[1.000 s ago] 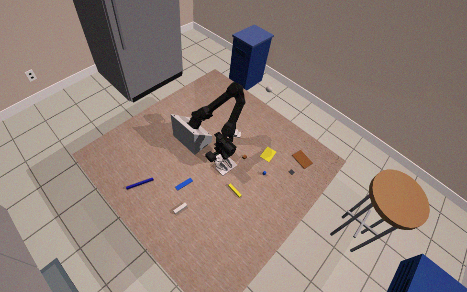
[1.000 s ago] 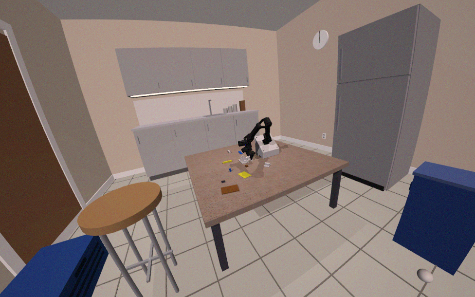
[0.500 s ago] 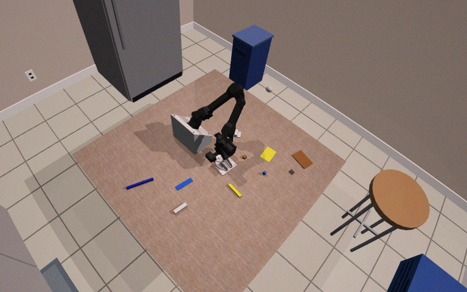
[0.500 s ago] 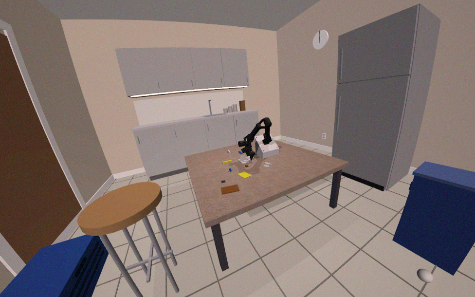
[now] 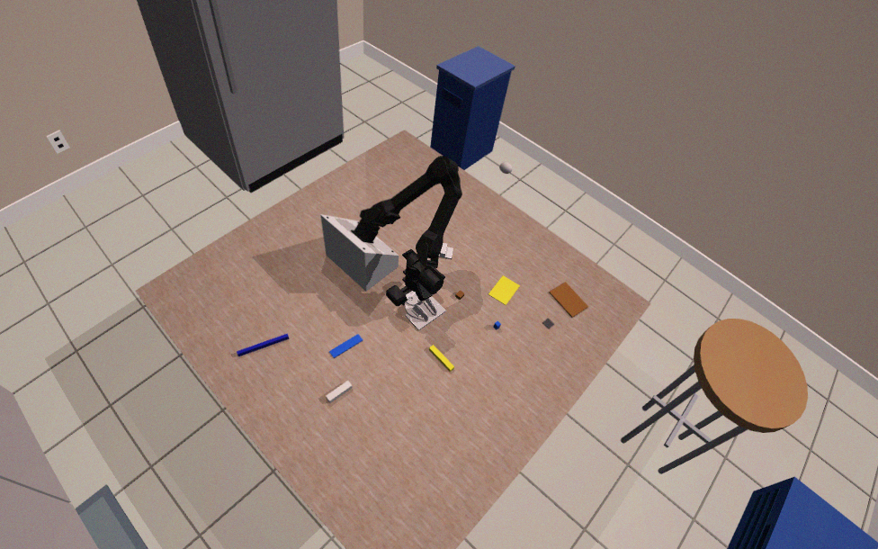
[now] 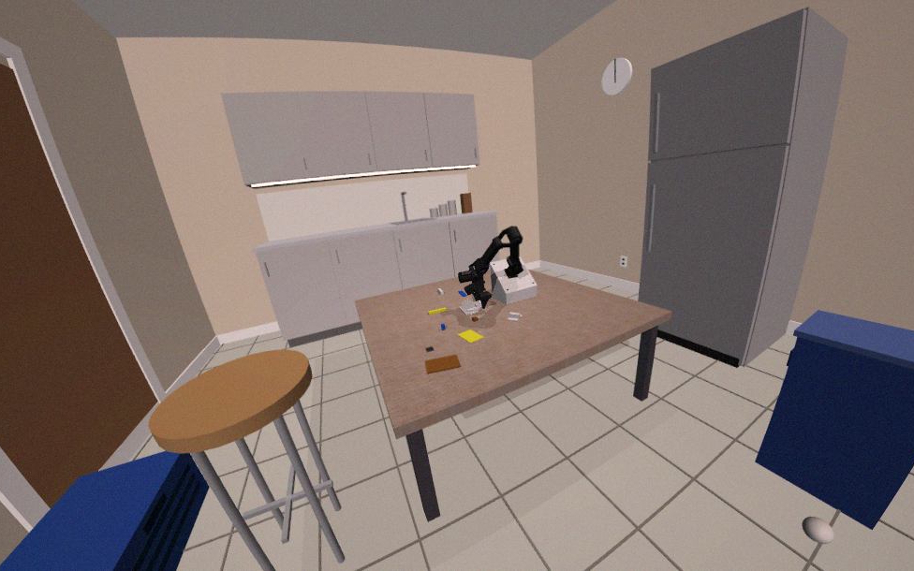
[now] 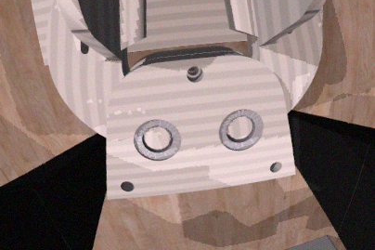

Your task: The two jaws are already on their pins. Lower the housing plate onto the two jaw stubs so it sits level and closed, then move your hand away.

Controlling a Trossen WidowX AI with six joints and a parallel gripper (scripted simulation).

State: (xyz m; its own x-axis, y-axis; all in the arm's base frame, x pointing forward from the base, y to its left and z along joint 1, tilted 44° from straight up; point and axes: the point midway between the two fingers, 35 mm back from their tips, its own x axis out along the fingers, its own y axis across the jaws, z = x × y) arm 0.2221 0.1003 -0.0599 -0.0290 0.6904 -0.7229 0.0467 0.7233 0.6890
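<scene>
The housing plate (image 7: 200, 164) (image 5: 411, 297) is pale, with two grey-ringed holes and several small ones. My gripper (image 7: 195, 130) is shut on its two side edges. Pale round jaw-stub ends (image 7: 158, 138) (image 7: 240, 127) show inside both ringed holes, with dark crescents along the lower rims. The two jaws (image 7: 132, 9) (image 7: 239, 9) stretch away on the far side of the plate, over the pale base (image 7: 76, 88) (image 5: 433, 315) (image 6: 471, 308). The plate covers their near ends. I cannot tell whether the plate touches the stubs or sits fully down.
A small white part (image 5: 447, 251) (image 6: 514, 316) lies beside the arm. A brown cube (image 5: 459, 294) is close to the base. A yellow bar (image 5: 442, 357), a blue strip (image 5: 345, 345), a blue cube (image 5: 497, 325) and a yellow sheet (image 5: 504, 290) lie around it.
</scene>
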